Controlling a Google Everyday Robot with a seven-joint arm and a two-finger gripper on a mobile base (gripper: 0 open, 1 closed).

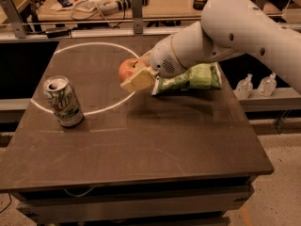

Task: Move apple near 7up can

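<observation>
Claw [135,73] clamps the apple [126,68] over the bench [141,145].
You are mid-carry: the 7up can [63,101] stands well left of the claw, lower down; travel left, descend, release beside it.

Dim warm light; soft shadow under gripper [134,77] with apple [126,68] above table [141,154].

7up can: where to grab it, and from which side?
Mid-body of the 7up can, across its round wall, coming level from the side facing the gripper: it stands upright, unobstructed there. The gripper hangs above the table, shut on the apple.
</observation>
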